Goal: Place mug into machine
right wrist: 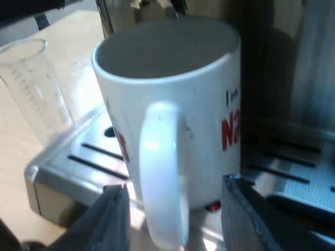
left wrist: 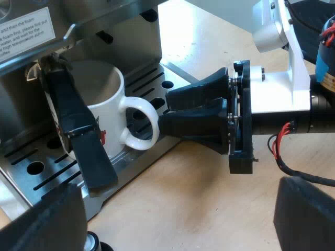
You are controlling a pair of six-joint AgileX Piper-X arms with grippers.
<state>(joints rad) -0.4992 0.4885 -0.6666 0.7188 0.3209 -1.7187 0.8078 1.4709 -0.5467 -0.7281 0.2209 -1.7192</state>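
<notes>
My left gripper (left wrist: 178, 225) hangs back from the espresso machine (left wrist: 120, 36), fingers (left wrist: 42, 219) spread wide and holding nothing, well apart from the mug (left wrist: 104, 107). The mug stands upright on the drip tray (left wrist: 36, 167), beneath the holder's dark handle (left wrist: 73, 120). Its loop (left wrist: 140, 102) points away from the machine toward my right gripper (left wrist: 166, 110), the nearer arm. There my fingers (right wrist: 110, 219) stand released, one on each side of the loop, gaps showing. I judge the mug not yet fully placed; the right gripper should move in on the loop and shift it further in under the holder.
</notes>
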